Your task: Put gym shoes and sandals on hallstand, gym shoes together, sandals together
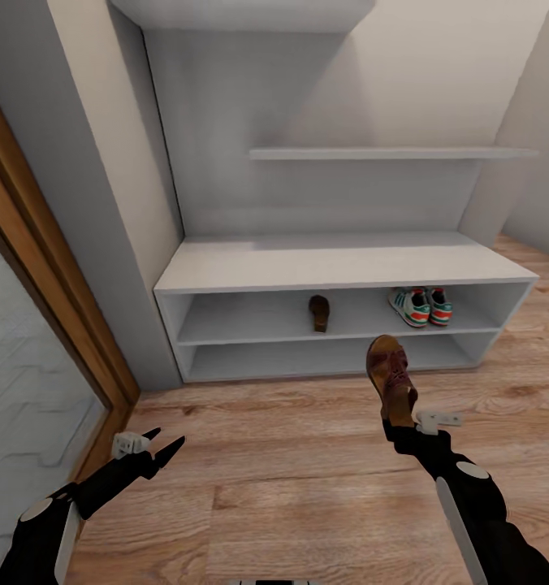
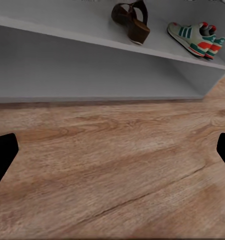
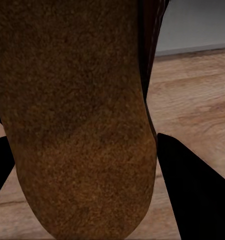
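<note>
The pale hallstand [image 1: 339, 264] stands ahead against the wall. On its upper shelf slot one brown sandal [image 1: 319, 313] lies near the middle, and the two gym shoes [image 1: 421, 306] sit side by side to its right. The left wrist view shows that sandal [image 2: 132, 20] and the gym shoes [image 2: 196, 38] on the same shelf. My right gripper [image 1: 400, 422] is shut on the heel of the other sandal [image 1: 388, 370], held above the corridor floor [image 1: 291, 455] in front of the rack; its tan footbed [image 3: 77, 115] fills the right wrist view. My left gripper [image 1: 157, 447] hangs open over the floor.
A wood-framed glass door [image 1: 31, 374] stands close at the left. A wall shelf [image 1: 388, 152] hangs above the bench top. The lower shelf slot [image 1: 323, 357] holds nothing. A beige wall closes the right side.
</note>
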Controlling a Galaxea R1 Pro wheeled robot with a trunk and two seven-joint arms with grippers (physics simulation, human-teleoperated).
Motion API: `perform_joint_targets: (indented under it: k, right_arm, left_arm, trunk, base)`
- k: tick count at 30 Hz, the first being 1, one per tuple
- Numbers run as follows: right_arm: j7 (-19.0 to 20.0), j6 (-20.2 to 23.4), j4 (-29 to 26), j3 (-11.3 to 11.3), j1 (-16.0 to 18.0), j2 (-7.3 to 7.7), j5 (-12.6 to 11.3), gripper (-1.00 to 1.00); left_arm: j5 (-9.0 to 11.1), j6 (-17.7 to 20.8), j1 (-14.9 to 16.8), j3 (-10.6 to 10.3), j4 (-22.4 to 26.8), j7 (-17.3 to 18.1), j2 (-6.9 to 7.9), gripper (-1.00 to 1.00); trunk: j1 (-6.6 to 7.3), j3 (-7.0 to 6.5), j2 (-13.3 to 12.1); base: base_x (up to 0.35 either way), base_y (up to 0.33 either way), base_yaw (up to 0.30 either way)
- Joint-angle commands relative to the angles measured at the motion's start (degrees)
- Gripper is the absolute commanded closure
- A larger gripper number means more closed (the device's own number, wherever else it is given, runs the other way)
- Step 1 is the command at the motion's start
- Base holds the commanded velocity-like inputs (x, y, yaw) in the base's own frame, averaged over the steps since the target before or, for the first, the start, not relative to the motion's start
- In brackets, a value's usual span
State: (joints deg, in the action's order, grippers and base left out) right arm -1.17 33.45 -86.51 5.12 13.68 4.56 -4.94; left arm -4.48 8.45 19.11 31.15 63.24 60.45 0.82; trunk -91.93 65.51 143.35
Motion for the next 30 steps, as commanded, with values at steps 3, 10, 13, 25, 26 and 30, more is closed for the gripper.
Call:
perform_joint_targets:
  k: [3, 10, 13, 25, 26, 30]
  right_arm:
    - [-0.14, 0.3, -0.09, -0.02, 0.03, 0.01, -0.5, 1.0]
    - [-0.15, 0.3, -0.06, -0.17, 0.03, -0.07, -0.5, 1.0]
    - [-0.15, 0.3, -0.06, -0.09, 0.03, -0.08, -0.5, 1.0]
    - [-0.14, 0.22, 0.21, -0.27, 0.03, -0.15, -0.5, 1.0]
    - [-0.14, 0.22, 0.23, -0.28, 0.03, -0.15, -0.5, 1.0]
    - [-0.24, 0.28, 0.28, -1.1, 0.03, -0.28, -0.46, 1.0]
  left_arm:
    - [-0.17, 0.6, 0.05, 0.14, 0.04, 0.37, -0.03, -1.0]
    - [-0.17, 0.6, 0.05, 0.14, 0.12, 0.37, -0.03, -1.0]
    - [-0.17, 0.6, 0.05, 0.11, 0.2, 0.44, -0.03, -1.0]
    - [-0.15, 1.42, 0.07, -0.23, 0.29, 10.05, -0.03, -1.0]
    - [-0.16, 1.57, 0.1, -0.23, 0.38, 10.93, -0.03, -1.0]
    - [-0.19, 3.13, 0.45, -0.76, 2.53, 13.76, -0.06, -1.0]
  trunk:
    - [0.01, 0.05, 0.02]
    - [0.01, 0.05, 0.02]
    - [0.01, 0.05, 0.02]
    - [0.01, 0.05, 0.02]
    - [0.01, 0.05, 0.02]
    - [0.01, 0.05, 0.02]
  base:
    - [0.0, 0.247, 0.0]
    - [0.0, 0.033, 0.0]
    - [0.0, 0.0, 0.0]
    - [0.0, 0.0, 0.0]
    - [0.0, 0.0, 0.0]
    - [0.0, 0.0, 0.0]
